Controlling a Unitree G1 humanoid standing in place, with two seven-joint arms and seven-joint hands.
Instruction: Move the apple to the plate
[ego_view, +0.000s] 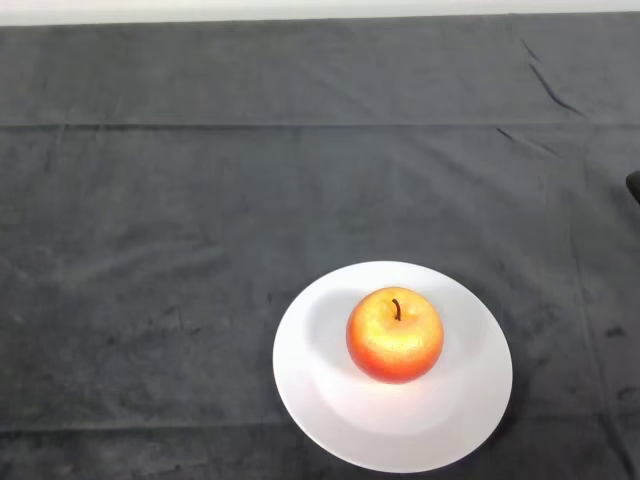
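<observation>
A red and yellow apple (395, 334) with a dark stem stands upright in the middle of a round white plate (320, 385). The plate lies on the dark cloth near the table's front edge, a little right of centre.
The dark cloth (200, 220) covers the whole table, with creases at the back right. A pale strip of wall (300, 10) runs along the far edge. A small dark object (634, 186) pokes in at the right border.
</observation>
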